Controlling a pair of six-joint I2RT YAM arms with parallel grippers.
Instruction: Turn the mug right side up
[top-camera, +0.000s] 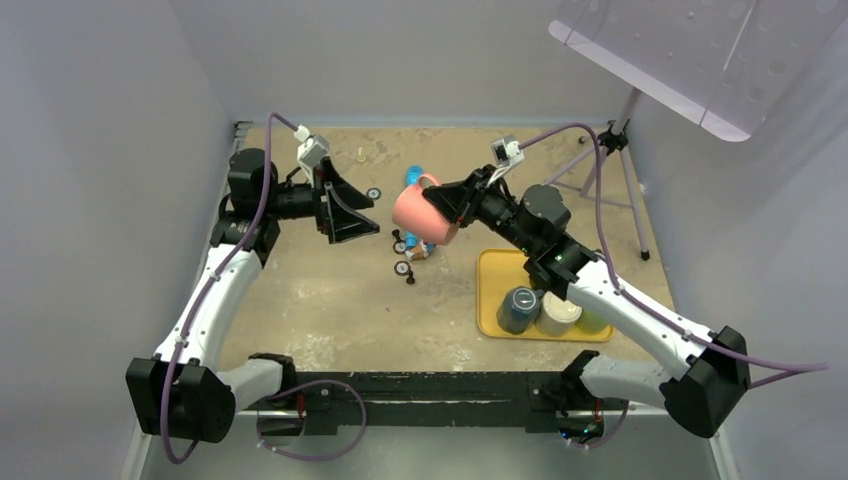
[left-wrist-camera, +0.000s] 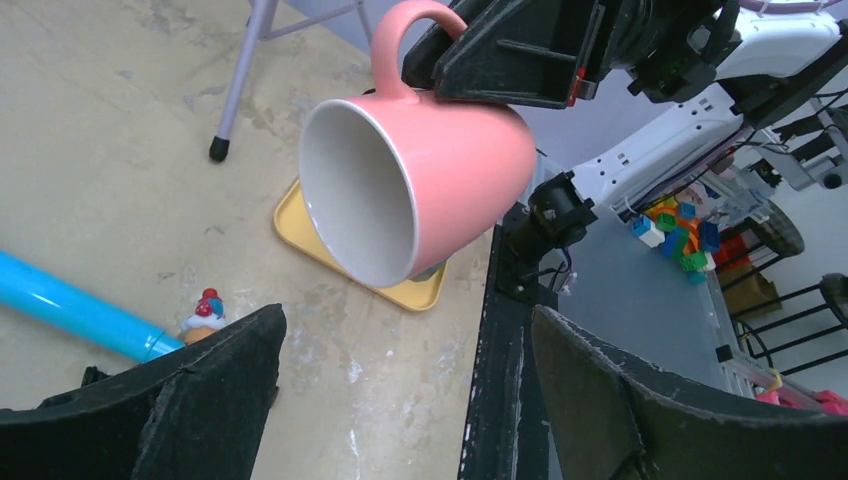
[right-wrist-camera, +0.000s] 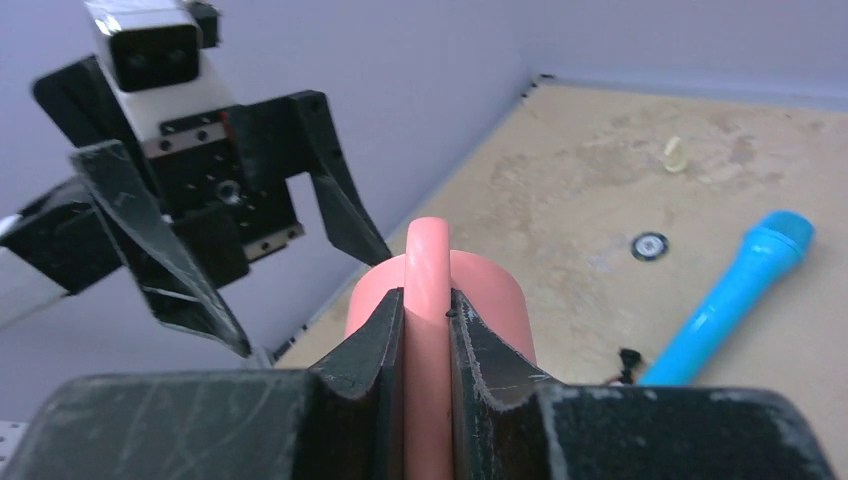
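The mug (top-camera: 424, 215) hangs over mid-table, its handle clamped in the right gripper (top-camera: 440, 197). Just left, the left gripper (top-camera: 360, 212) gapes wide, not touching it. Small toys (top-camera: 408, 255) lie beneath, and a yellow tray (top-camera: 490, 300) sits near-right. The mug is pink, white inside, and tilted, its mouth facing left.

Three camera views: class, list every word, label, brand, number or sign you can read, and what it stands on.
None readable.
The pink mug, yellow tray and blue tube show no lettering.
The round disc on the table is too small to tell.
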